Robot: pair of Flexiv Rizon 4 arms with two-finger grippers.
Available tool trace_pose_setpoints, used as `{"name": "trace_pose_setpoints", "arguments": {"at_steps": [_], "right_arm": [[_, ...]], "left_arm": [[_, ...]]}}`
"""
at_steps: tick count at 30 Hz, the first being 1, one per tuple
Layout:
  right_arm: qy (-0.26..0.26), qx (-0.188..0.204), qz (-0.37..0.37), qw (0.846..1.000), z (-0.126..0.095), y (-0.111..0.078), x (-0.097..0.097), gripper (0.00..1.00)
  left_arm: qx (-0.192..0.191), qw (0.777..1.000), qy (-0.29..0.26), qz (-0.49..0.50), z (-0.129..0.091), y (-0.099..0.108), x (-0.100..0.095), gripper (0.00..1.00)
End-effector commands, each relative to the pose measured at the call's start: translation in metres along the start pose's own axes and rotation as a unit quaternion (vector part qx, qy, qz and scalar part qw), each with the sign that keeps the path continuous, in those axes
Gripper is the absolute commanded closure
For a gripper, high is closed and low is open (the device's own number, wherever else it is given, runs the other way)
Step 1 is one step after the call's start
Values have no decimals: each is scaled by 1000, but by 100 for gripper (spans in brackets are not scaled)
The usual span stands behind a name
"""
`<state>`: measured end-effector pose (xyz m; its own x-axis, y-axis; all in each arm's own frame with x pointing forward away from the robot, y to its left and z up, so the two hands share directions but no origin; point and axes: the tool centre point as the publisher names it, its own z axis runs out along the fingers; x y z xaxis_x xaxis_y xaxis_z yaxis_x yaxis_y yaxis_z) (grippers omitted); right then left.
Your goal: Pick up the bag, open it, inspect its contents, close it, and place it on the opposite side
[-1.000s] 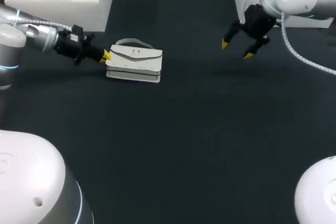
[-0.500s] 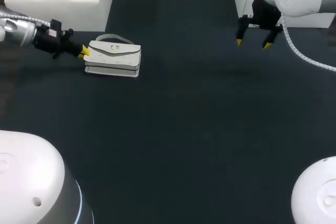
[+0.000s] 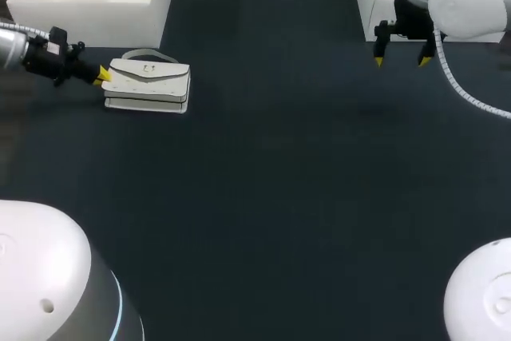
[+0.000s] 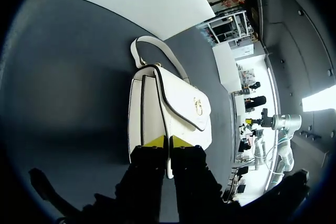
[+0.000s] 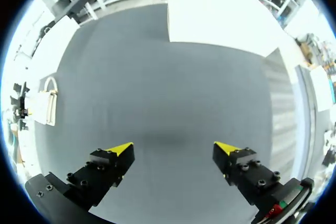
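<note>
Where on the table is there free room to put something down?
The whole dark middle, between the white handbag and the right gripper, is bare, and so is the near half. Crowded only far left, where the left gripper grips it.

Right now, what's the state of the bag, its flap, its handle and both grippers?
bag: lying flat on the table, left side.
flap: closed over the front.
handle: free, nothing holding it.
left gripper: fingers shut on the bag's end edge.
right gripper: fingers open, empty, far from the bag.
</note>
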<state>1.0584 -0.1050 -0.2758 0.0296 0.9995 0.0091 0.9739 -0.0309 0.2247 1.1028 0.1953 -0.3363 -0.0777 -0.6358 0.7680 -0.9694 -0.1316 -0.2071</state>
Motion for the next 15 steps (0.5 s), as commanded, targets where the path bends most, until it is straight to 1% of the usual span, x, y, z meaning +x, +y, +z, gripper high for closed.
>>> {"name": "trace_pose_setpoints", "arguments": {"at_steps": [1, 6, 15], "right_arm": [[-8, -10, 5, 1000, -6, -5, -4, 0], [-20, -11, 7, 1000, -10, -4, -10, 0], [-29, -14, 15, 999, -14, -3, -11, 0]], "left_arm": [[-18, 1000, 17, 2, -14, -9, -17, 100], [-18, 1000, 18, 3, -31, -16, -33, 100], [-23, 1000, 13, 1, -53, -30, -62, 100]]}}
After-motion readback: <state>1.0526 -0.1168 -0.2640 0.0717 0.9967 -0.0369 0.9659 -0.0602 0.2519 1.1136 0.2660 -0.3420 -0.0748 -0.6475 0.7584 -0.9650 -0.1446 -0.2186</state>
